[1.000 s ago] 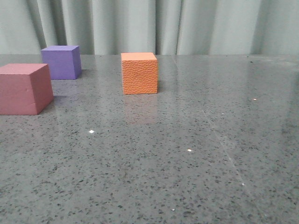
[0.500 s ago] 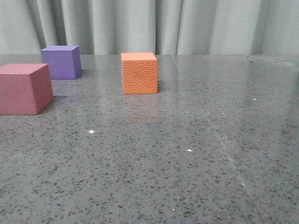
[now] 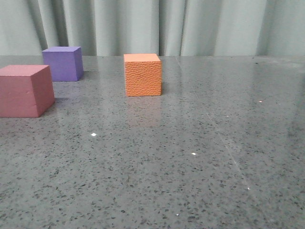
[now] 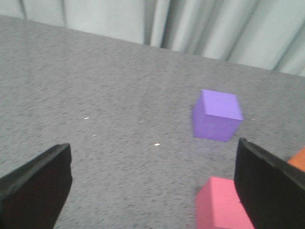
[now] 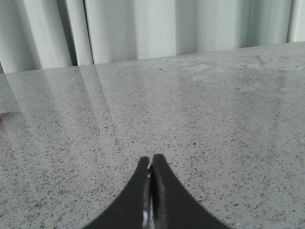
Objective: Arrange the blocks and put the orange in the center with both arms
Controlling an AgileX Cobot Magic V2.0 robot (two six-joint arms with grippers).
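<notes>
— Starting with the left gripper (image 4: pixel 152 191): how wide is it?

— Spread wide. In its wrist view the two dark fingers (image 4: pixel 34 188) sit at opposite edges of the picture with bare grey table (image 4: pixel 109 105) between them. Nothing is held, and neither finger clearly touches a block, though the picture is a little blurred, so I can't be sure the right-hand finger is clear of the pinkish-red cube (image 4: pixel 219 205) it partly covers.

— And the right gripper (image 5: pixel 151 167)?

— Its fingers are pressed together, tips meeting in a thin seam, with nothing between them. It hangs over an open stretch of speckled table, the pale curtain (image 5: pixel 157 28) beyond.

— Where do the blocks stand?

— In the front view, the orange cube (image 3: pixel 142 75) sits upright toward the far middle of the table, its pebbled face toward the camera. The purple cube (image 3: pixel 62 63) is at the far left, near the curtain. The pinkish-red cube (image 3: pixel 25 90) is nearer and further left, partly cut off by the picture's edge. All three are apart from one another.

— Is either arm visible from the front?

— No, only the cubes, the table and the curtain. From the left wrist, the purple cube (image 4: pixel 217 115) stands beyond the pinkish-red one, and a sliver of orange (image 4: pixel 299 160) peeks past the finger.
</notes>
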